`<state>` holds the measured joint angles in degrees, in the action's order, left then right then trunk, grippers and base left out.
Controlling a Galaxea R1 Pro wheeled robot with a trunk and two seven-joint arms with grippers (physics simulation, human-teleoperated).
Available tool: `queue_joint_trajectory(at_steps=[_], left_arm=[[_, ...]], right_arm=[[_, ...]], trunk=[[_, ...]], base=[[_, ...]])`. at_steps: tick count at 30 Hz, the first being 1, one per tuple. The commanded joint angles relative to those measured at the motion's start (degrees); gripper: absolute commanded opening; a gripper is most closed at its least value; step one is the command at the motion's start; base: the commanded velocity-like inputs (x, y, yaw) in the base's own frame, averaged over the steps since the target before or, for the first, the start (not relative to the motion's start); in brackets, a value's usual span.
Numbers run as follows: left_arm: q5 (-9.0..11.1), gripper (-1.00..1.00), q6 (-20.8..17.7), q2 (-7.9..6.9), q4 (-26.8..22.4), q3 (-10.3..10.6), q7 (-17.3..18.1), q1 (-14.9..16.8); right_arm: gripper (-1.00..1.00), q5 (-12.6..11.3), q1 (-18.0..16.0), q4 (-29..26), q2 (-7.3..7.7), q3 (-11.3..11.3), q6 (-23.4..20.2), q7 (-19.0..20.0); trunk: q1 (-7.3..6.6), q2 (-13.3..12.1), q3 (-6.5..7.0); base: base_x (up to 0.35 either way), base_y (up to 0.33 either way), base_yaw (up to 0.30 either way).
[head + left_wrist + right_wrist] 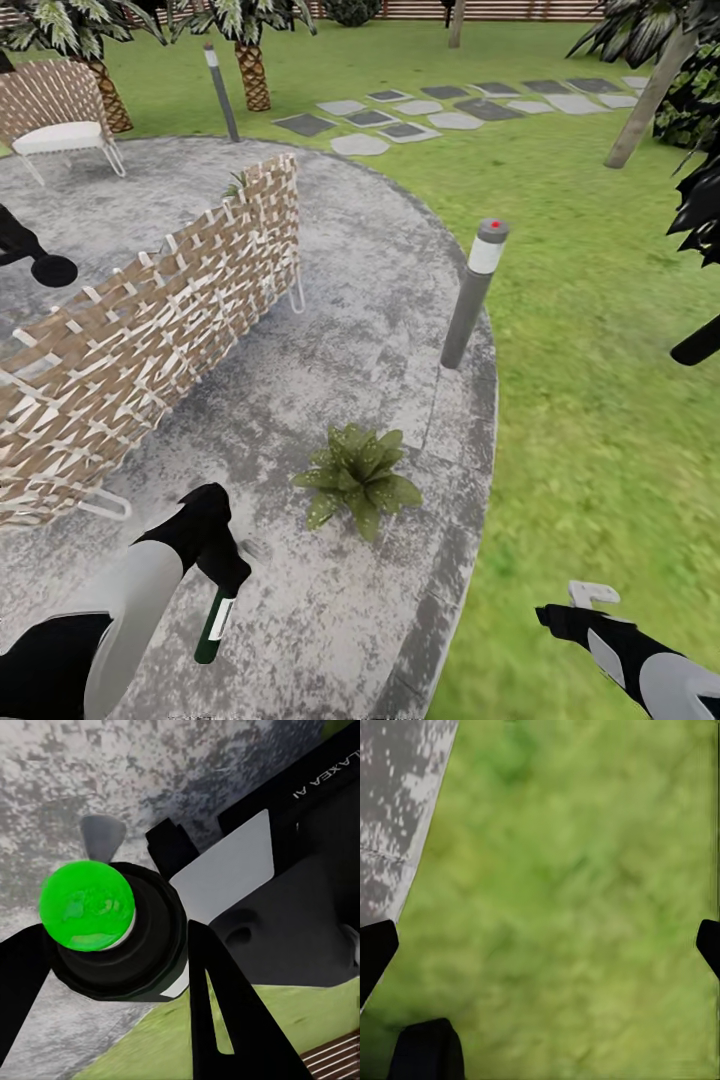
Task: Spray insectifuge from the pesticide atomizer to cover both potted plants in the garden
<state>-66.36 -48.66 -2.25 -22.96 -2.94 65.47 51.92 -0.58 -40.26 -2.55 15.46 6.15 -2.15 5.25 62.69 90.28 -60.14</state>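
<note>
Patio (330, 300): round, mottled grey paving, rough and speckled, edged by a darker curb against the lawn (600, 400).
Lawn: flat, soft green grass; grey stepping stones (440, 110) cross it far off, before a brown slat fence (480, 8).
Bench (150, 330): woven tan and white lattice back on thin white wire legs, standing on the patio to the left of the plant.
Chair (60, 120): same weave, pale cushion, at the patio's far left near a scaly palm trunk (250, 75).
Bollard lamp (475, 290): slim grey post with a pale cap and red dot, tilted in the picture, at the patio edge beyond the plant.
Potted plant (358, 475): low rosette of broad pointed green leaves on the paving; its pot is hidden beneath them.
Pesticide atomizer (213, 625): dark green bottle with a white label, hanging tilted below the left gripper (222, 570), well short of the plant; in the left wrist view its round bright green end (88, 907) sits between the black fingers (225, 1020).
Left gripper: clenched around the atomizer.
Right gripper (590, 600): over the grass, apart from everything; fingertips (375, 945) spread wide, grasping nothing.
</note>
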Motion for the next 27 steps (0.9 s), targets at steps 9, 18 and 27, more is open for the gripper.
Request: queue_joint_trajectory(at_steps=[9, 18, 27], left_arm=[[-0.5, -1.00, -2.6, 0.17, 0.0, -0.3, 0.5, 0.0], [-0.3, -1.00, -4.4, 0.31, 1.6, -0.3, 0.5, 0.0], [-0.3, -1.00, -4.4, 0.40, 2.0, -0.3, 0.5, 0.0]], right_arm=[[1.00, 0.0, 0.0, -0.1, 0.01, 0.5, -0.2, 0.4], [1.00, 0.0, 0.0, -0.1, 0.01, 0.5, -0.2, 0.4], [1.00, 0.0, 0.0, -0.1, 0.01, 0.5, -0.2, 0.4]], trunk=[[-0.01, 0.0, -0.33], [-0.01, 0.0, -0.56], [-0.01, 0.0, -0.89]], base=[[0.008, -0.299, 0.145], [0.132, -0.207, 0.165], [0.024, -0.028, 0.254]])
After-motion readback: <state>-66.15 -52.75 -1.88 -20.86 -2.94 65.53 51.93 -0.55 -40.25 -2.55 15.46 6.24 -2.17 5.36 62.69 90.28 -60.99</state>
